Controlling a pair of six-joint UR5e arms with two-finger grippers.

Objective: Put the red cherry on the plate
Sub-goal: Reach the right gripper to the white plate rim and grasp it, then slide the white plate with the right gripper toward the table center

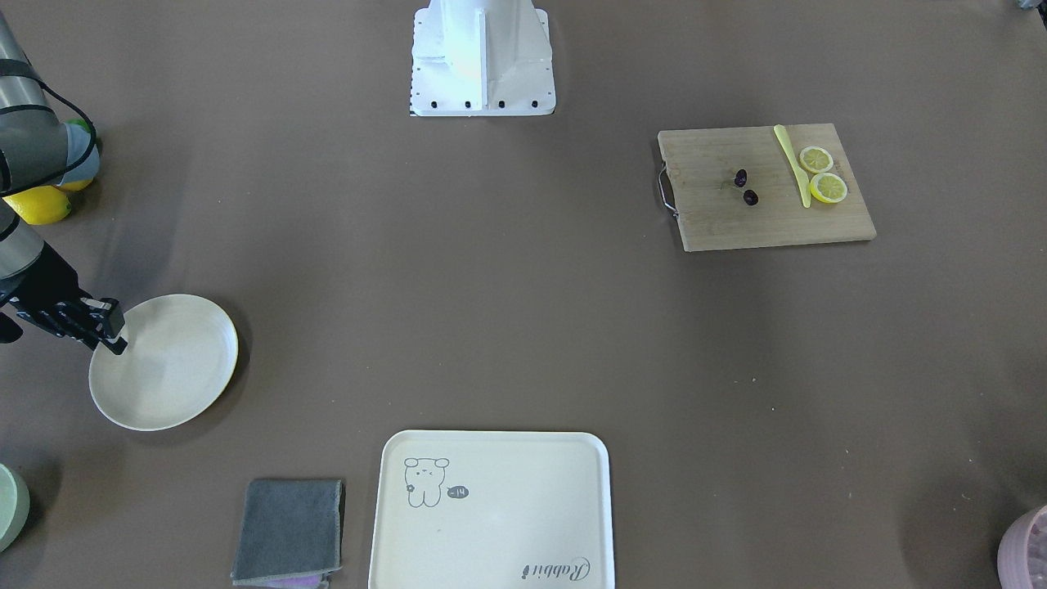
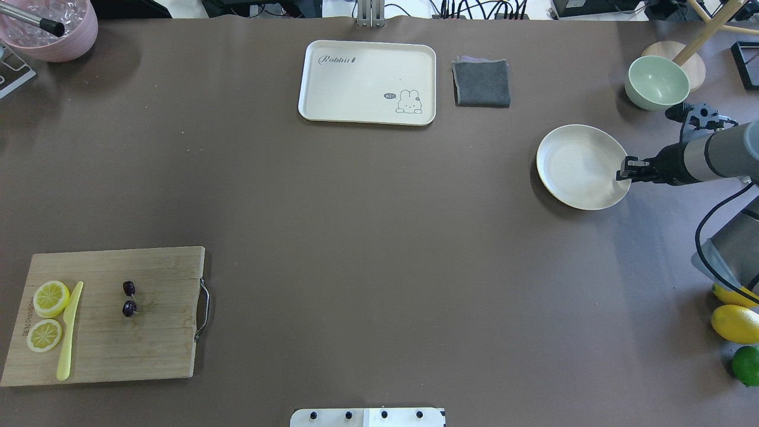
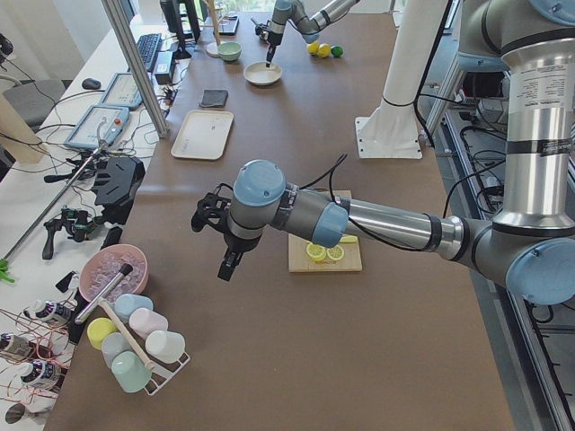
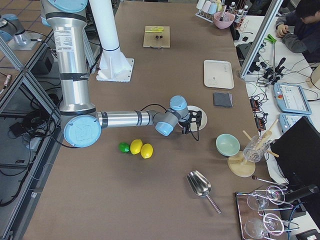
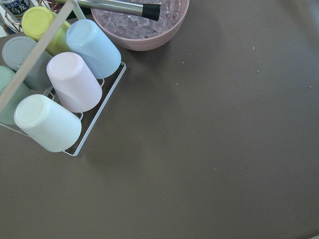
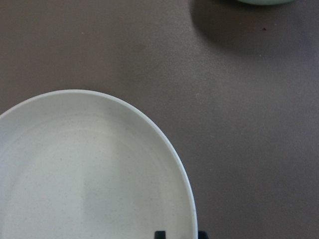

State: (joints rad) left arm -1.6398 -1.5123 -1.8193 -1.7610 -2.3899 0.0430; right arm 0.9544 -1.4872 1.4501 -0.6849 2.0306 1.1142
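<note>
The red cherry (image 2: pixel 128 298), a pair of small dark fruits, lies on the wooden cutting board (image 2: pixel 154 344) at the near left; it also shows in the front view as the red cherry (image 1: pixel 745 187). The cream plate (image 2: pixel 575 166) rests far off at the right. My right gripper (image 2: pixel 620 172) is at the plate's right rim. In the right wrist view its fingertips (image 6: pixel 159 234) straddle the plate's rim (image 6: pixel 192 209), closing on it. My left gripper (image 3: pixel 226 268) hangs over the table's left end, far from the board, and I cannot tell whether it is open or shut.
Two lemon slices (image 2: pixel 50 298) and a yellow knife (image 2: pixel 68 332) share the board. A cream tray (image 2: pixel 367 59), grey cloth (image 2: pixel 481 83) and green bowl (image 2: pixel 655 83) sit at the far side. Lemons (image 2: pixel 735 323) and a lime (image 2: pixel 746 365) lie at the right edge. A pink ice bowl (image 5: pixel 149 30) and a cup rack (image 5: pixel 65 84) are below the left wrist.
</note>
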